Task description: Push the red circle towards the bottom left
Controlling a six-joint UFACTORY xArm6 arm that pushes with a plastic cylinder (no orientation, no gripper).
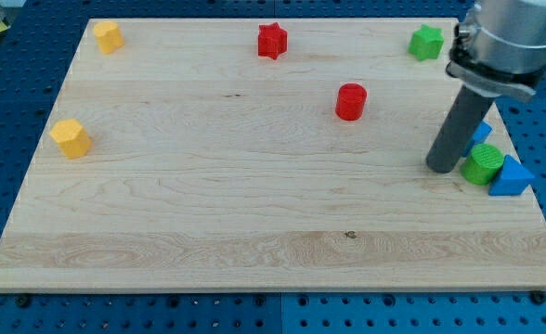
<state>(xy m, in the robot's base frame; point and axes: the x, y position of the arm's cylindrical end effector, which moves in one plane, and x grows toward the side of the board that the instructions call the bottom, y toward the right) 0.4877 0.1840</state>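
Pushing the red circle [351, 101] from here, your bare tool's tip [442, 168], holding nothing, may bump the green circle [483, 164] beside it.

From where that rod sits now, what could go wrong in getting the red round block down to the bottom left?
My tip sits at the view's right, beside the green cylinder and blue triangle, so leaving could nudge them. The red circle is round; an off-centre push may send it sideways. Circling behind it could brush the green star.
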